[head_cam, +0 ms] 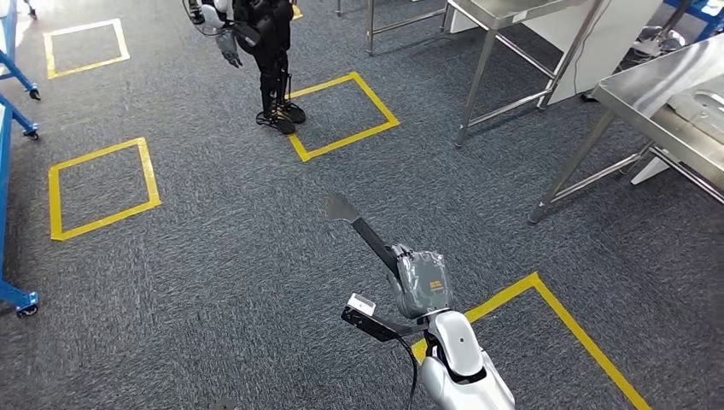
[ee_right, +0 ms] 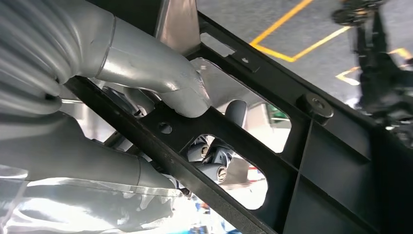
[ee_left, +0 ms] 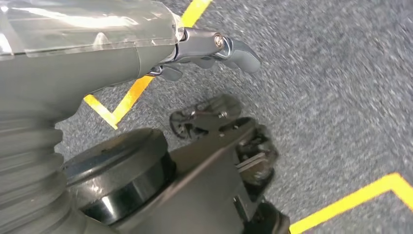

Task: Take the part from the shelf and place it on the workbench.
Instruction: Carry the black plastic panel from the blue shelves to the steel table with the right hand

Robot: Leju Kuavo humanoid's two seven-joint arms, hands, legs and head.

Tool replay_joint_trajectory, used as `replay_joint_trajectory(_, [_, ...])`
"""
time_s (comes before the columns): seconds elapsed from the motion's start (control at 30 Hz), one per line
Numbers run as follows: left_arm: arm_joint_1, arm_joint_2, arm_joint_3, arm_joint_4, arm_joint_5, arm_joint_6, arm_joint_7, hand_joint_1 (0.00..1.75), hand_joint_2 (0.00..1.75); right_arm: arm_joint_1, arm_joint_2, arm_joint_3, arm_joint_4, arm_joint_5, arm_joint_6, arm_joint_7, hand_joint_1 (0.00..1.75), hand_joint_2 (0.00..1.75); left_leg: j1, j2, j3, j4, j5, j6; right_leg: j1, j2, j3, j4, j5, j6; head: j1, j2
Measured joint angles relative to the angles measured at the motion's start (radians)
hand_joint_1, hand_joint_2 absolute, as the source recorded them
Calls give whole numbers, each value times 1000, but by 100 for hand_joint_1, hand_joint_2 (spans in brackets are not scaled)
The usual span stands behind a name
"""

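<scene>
Left robot hand (ee_left: 214, 48) hangs over the grey carpet (head_cam: 213, 256) in its wrist view, fingers loosely curled with nothing in them, a yellow floor marking (ee_left: 129, 97) beneath it. Far left in the head view stand blue frame legs on castors (head_cam: 19, 299), with yellow taped squares (head_cam: 102, 188) on the carpet beside them. Further back, another humanoid robot (head_cam: 265, 51) stands at the edge of a taped square (head_cam: 341, 115). Near the middle, the right robot hand (head_cam: 420, 282) grips the black part (head_cam: 354, 220), a long flat frame with cut-out openings that sticks out ahead of the robot above the floor. In the right wrist view the thick grey thumb (ee_right: 160, 73) presses on one side of a bar of the part (ee_right: 292, 146) and darker fingers (ee_right: 214, 161) show through its opening. To the right stand stainless steel tables (head_cam: 666, 102), well apart from the held part.
</scene>
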Motion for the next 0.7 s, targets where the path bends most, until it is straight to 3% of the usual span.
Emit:
replay_joint_trajectory(0.07, [-3,-1,-3,0,-3,0,4,0,175,3,-7,-2,0,-6,-5,-1,175,175,6,-29,52,-126,64,1,-2,25,-3,12,-6,9,0,0])
replay_joint_trajectory(0.1, [-5,-2,-5,0,-5,0,7,0,175,4,-10,-3,-1,-9,-8,-2,175,175,8,-48,73,-174,77,3,-3,36,-8,18,-7,15,0,0])
replay_joint_trajectory(0.17, [-9,-4,-8,0,-7,0,13,0,175,7,-13,-4,-5,-12,-13,-3,175,175,7,-71,87,-205,73,9,-5,53,-19,23,-5,27,0,0])
replay_joint_trajectory(0.23, [-11,-5,-9,0,-7,0,18,0,175,15,-16,-6,-11,-14,-15,-3,175,175,6,-57,89,-212,77,22,-9,62,-24,21,-2,39,0,0])
replay_joint_trajectory(0.3, [-13,-8,-10,0,-6,0,20,0,175,19,-21,-8,-14,-16,-16,-3,175,175,7,-37,92,-222,83,37,-8,23,-41,56,-25,49,0,0])
replay_joint_trajectory(0.37, [-12,-9,-10,0,-4,0,21,0,175,20,-24,-8,-16,-18,-18,-3,175,175,4,-14,93,-226,85,45,-7,-32,-94,164,-82,55,0,0])
replay_joint_trajectory(0.43, [-8,-9,-10,0,-2,0,23,0,175,21,-25,-8,-15,-20,-19,-3,175,175,1,11,93,-226,84,48,-8,-50,-149,274,-121,59,0,0])
replay_joint_trajectory(0.47, [-8,-9,-10,0,-1,0,23,0,175,23,-27,-8,-15,-21,-20,-3,175,175,0,23,93,-225,82,48,-9,-54,-155,285,-114,59,0,0])
replay_joint_trajectory(0.5, [-8,-9,-10,0,0,0,24,0,175,24,-28,-8,-14,-21,-20,-3,175,175,0,34,95,-225,81,48,-8,-58,-141,259,-91,58,0,0])
replay_joint_trajectory(0.6, [-9,-10,-10,0,6,-1,27,0,175,20,-30,-8,-14,-23,-20,-3,175,175,-3,60,103,-225,74,39,1,-103,-40,66,-11,45,0,0])
replay_joint_trajectory(0.67, [-10,-10,-10,0,8,-1,30,0,175,13,-30,-8,-14,-26,-21,-2,175,175,-7,76,106,-226,70,29,11,-118,-17,15,-4,34,0,0])
replay_joint_trajectory(0.7, [-11,-9,-10,0,8,-1,32,0,175,11,-31,-8,-14,-28,-21,-1,175,175,-9,84,109,-228,69,24,13,-108,-19,14,-3,29,0,0])
